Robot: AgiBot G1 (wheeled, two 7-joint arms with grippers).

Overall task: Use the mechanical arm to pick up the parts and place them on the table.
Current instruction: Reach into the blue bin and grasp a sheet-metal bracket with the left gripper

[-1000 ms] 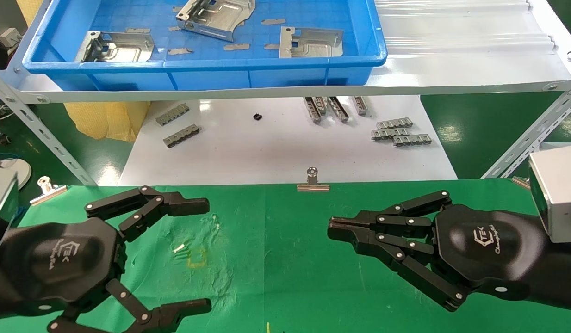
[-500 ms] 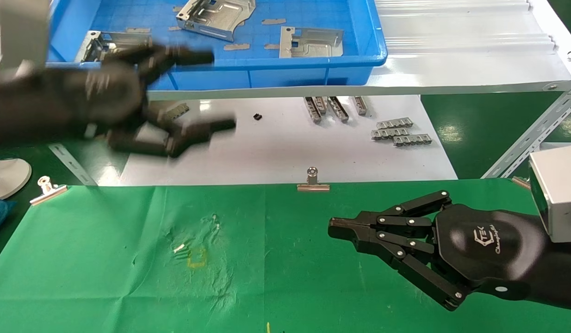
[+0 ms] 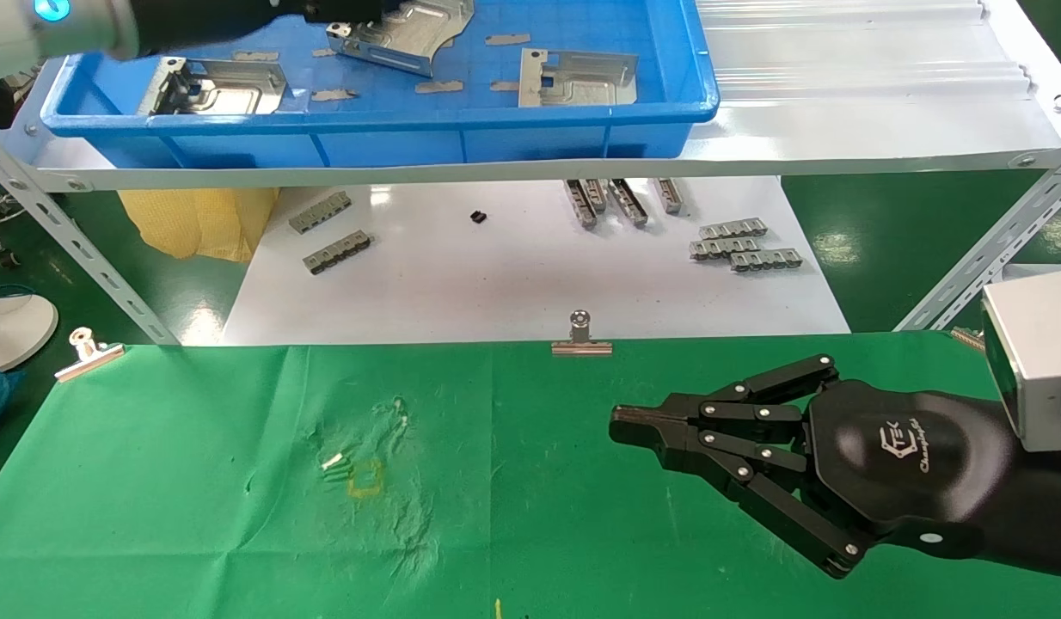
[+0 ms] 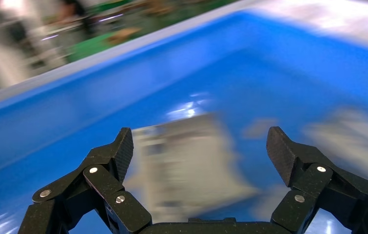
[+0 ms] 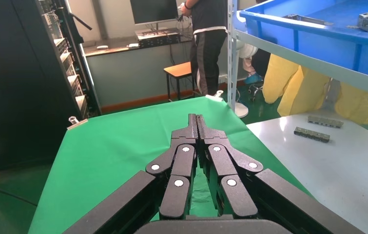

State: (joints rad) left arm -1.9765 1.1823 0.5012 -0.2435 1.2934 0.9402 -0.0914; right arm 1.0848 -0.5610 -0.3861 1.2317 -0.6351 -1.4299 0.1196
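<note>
Left pincer [image 4: 199, 156] spread wide and empty, poised over a silver sheet-metal part [image 4: 186, 165] inside the blue tray [image 3: 496, 142] at the upper left of the head view; two more parts [image 3: 573, 79] lying in the same tray, none yet on the green-clothed desk [image 3: 530, 516]. Right pincer [image 3: 621, 423] parked low right over the desk, fingers pressed together, holding nothing. Likely trouble: thin, flat, shiny plate slipping from the fingertips, or a bent edge catching the tray wall on lift.
</note>
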